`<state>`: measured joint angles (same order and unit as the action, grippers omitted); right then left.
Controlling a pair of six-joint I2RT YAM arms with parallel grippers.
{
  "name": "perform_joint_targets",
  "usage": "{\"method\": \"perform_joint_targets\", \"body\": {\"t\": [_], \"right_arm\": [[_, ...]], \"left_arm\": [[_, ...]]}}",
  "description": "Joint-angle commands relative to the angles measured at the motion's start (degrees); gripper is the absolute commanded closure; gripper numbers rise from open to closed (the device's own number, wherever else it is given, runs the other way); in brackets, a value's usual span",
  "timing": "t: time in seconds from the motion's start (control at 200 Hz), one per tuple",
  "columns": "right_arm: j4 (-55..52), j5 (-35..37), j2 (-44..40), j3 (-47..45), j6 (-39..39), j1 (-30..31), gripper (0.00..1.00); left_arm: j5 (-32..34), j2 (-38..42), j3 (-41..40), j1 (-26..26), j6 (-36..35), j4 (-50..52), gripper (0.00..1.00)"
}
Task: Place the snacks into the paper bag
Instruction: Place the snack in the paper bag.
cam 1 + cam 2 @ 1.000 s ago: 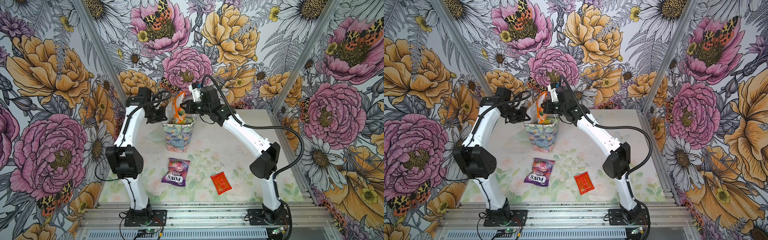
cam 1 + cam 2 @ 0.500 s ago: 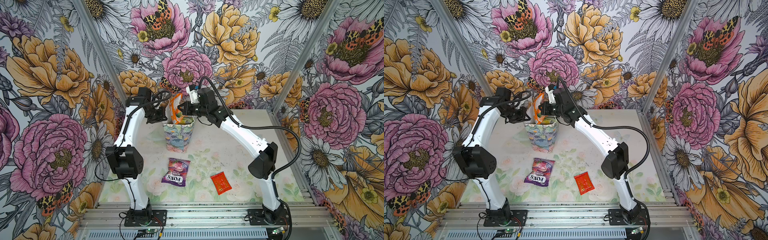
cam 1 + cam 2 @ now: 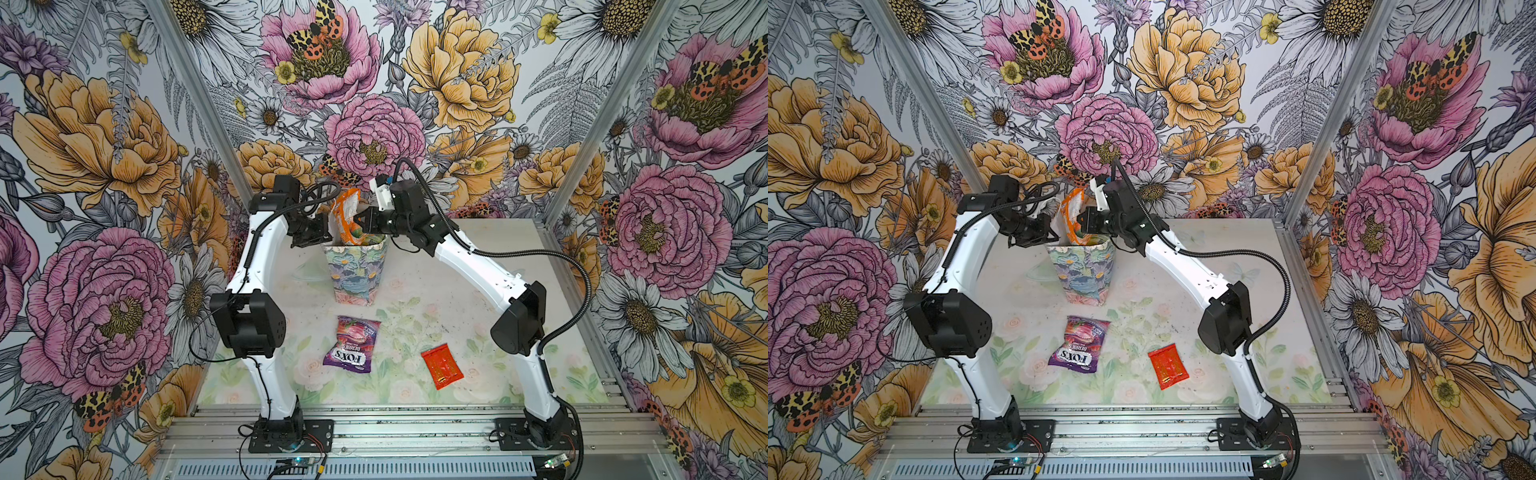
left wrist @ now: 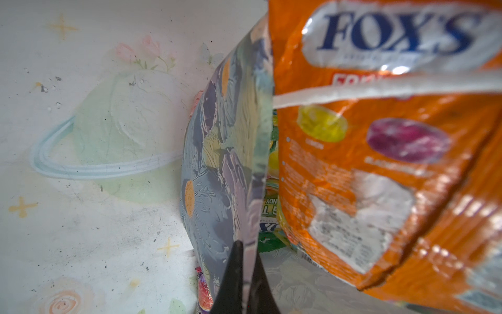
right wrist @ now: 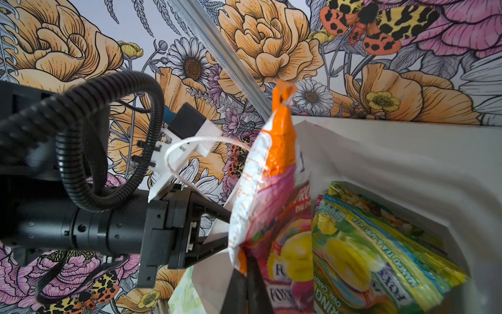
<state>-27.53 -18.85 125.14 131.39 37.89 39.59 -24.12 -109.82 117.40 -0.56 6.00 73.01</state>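
Note:
The paper bag (image 3: pixel 355 274) (image 3: pixel 1086 270) stands upright at the back of the table, its pastel flower wall (image 4: pixel 222 152) and white inside (image 5: pixel 380 168) showing in the wrist views. My left gripper (image 3: pixel 323 229) (image 3: pixel 1051 231) (image 4: pixel 245 244) is shut on the bag's rim. My right gripper (image 3: pixel 362 220) (image 3: pixel 1082 220) (image 5: pixel 245 263) is shut on an orange FOX'S packet (image 3: pixel 348 216) (image 3: pixel 1073 214) (image 4: pixel 380 163) (image 5: pixel 271 176), whose lower end dips into the bag's mouth. A green packet (image 5: pixel 366 244) (image 4: pixel 267 212) lies inside.
On the table in front of the bag lie a purple FOX'S Berries packet (image 3: pixel 352 345) (image 3: pixel 1079 345) and, to its right, a small red packet (image 3: pixel 441 365) (image 3: pixel 1168 365). A white cord handle (image 4: pixel 380 89) crosses in front of the orange packet. Flowered walls enclose three sides.
My right gripper has moved down a little over the bag's mouth, carrying the orange packet with it. The left arm and the bag have stayed put.

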Motion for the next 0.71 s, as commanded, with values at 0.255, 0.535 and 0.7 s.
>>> {"method": "perform_joint_targets", "body": {"t": [0.255,0.535,0.7], "right_arm": [[2.74,1.60,-7.22,-2.54,-2.12,0.68,1.00],[3.63,1.97,-9.12,-5.72,-2.20,1.36,1.00],[4.31,1.85,-8.15,-6.24,-1.59,1.32,1.00]], "left_arm": [[-2.90,2.00,0.18,0.39,0.15,-1.29,1.00],[-3.05,2.04,0.24,0.38,0.24,-1.28,1.00],[-3.04,2.17,0.26,0.38,0.22,-1.29,1.00]]}}
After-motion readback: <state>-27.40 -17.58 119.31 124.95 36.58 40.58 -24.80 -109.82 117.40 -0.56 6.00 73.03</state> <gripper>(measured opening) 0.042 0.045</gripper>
